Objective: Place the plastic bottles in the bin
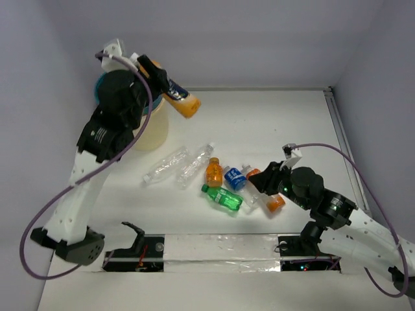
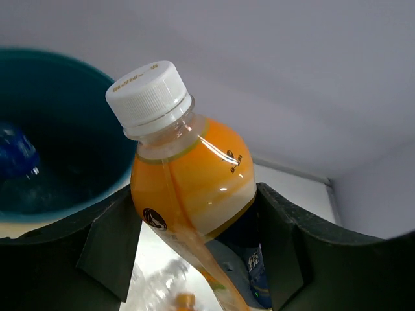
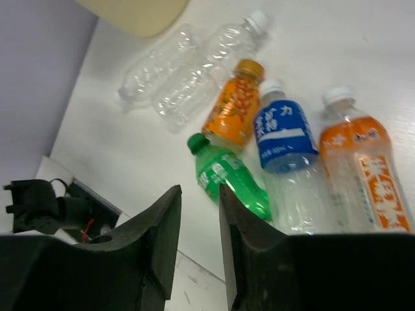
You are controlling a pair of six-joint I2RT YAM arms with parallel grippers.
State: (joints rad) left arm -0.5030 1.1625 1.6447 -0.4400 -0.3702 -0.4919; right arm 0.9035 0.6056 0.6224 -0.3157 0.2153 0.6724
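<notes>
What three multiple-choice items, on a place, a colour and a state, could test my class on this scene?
1. The green bottle lies: A on a chair; B on the table; C on a shelf.
2. The cap of the held orange bottle is: A white; B red; C black.
3. The left fingers are: A empty; B shut on the orange bottle; C out of view.
B: it rests on the table. A: the left wrist view shows a white cap. B: they clamp the raised bottle.
</notes>
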